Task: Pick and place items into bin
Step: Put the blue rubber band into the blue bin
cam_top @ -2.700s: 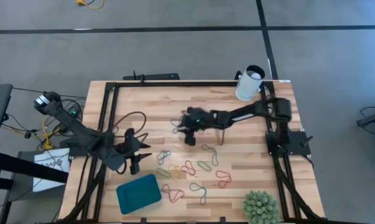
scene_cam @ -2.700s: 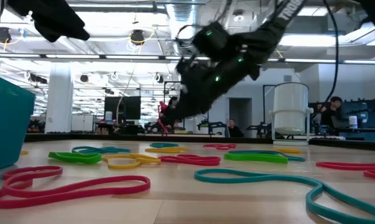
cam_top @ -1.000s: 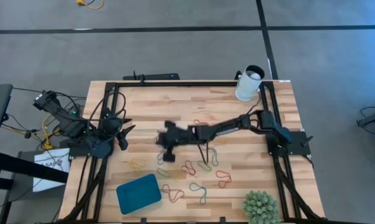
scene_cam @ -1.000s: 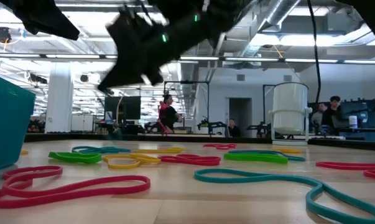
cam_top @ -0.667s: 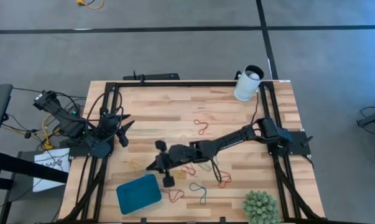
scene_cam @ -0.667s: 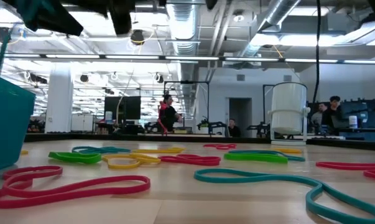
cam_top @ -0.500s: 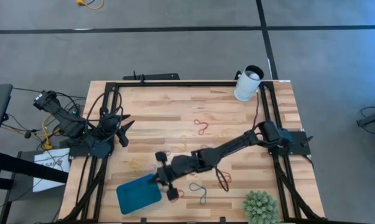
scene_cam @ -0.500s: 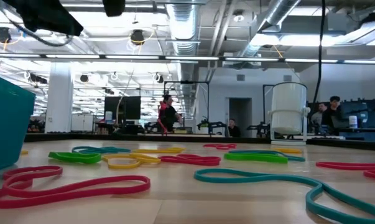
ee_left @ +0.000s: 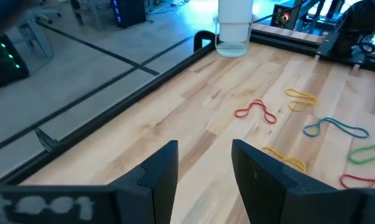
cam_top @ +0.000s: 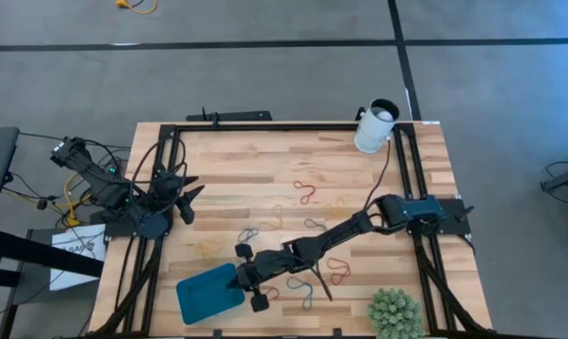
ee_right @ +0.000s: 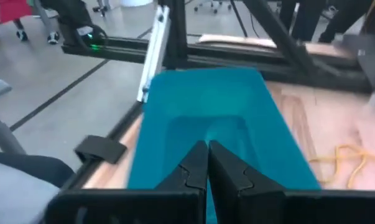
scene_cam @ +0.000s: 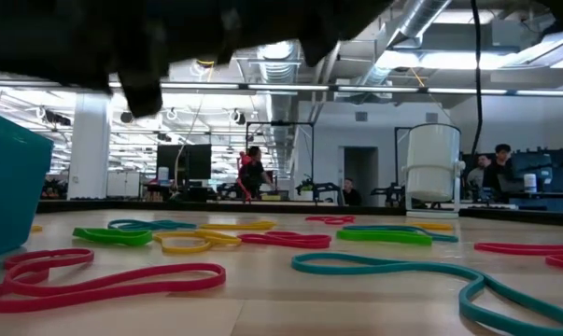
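Right gripper (ee_right: 207, 163) clenched, nothing visibly held, at the teal bin's (cam_top: 209, 294) near edge; left gripper (ee_left: 204, 163) parked at table's left side, fingers apart; bands (cam_top: 307, 190) scattered mid-table.

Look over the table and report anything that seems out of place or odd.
The right tool is shut over the teal bin, yet no band shows between its fingers, and the bin looks empty. The rubber bands lie scattered on the wood, as expected. Nothing is spilled or damaged.

Teal bin (cam_top: 209, 292); red, green, yellow, blue bands (scene_cam: 169, 239); white cup (cam_top: 376, 127); pale wood table (cam_top: 265, 169).
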`<state>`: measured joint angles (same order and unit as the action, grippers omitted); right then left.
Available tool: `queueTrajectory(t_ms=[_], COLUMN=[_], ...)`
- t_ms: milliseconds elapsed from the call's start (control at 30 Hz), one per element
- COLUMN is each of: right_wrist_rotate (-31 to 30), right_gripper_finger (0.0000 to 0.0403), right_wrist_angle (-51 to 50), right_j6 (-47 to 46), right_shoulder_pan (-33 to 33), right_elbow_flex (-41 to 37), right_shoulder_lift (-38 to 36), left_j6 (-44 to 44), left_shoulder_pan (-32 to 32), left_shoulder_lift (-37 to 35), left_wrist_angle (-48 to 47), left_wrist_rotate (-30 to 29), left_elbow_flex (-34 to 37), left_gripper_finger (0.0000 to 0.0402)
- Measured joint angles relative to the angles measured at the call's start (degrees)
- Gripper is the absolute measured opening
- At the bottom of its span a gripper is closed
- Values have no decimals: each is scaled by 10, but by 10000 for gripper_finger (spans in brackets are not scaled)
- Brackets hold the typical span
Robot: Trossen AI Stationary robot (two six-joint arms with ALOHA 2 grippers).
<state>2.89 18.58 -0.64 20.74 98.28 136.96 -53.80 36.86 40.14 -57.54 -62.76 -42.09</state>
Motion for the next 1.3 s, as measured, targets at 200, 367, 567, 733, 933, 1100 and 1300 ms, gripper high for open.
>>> queueTrajectory(t_ms=[200, 367, 567, 733, 933, 1100, 1300], right_wrist_rotate=[7, -2, -2, -1, 2, 1, 1], right_gripper_finger=[10, 27, 63, 92, 122, 131, 131], right_wrist_angle=[-25, -132, -217, -247, -248, -258, -355], right_j6=[-2, 37, 42, 42, 42, 72, 102], right_shoulder_pan=[0, -2, -14, -22, -25, -25, -39], right_elbow_flex=[52, 103, 142, 142, 142, 141, 143], right_shoulder_lift=[44, 48, 47, 46, 46, 10, -76], left_j6=[0, 0, 0, 1, 2, 2, -11], left_shoulder_pan=[0, 0, 0, 0, 0, 0, 0], left_shoulder_lift=[0, 0, 0, 0, 0, 0, 0], left_wrist_angle=[0, -1, -7, -11, -11, -12, -21], left_wrist_rotate=[10, 10, 10, 10, 10, 12, 24], left_elbow_flex=[0, 0, 0, 0, 0, 0, 0], left_gripper_finger=[141, 141, 141, 141, 141, 141, 141])
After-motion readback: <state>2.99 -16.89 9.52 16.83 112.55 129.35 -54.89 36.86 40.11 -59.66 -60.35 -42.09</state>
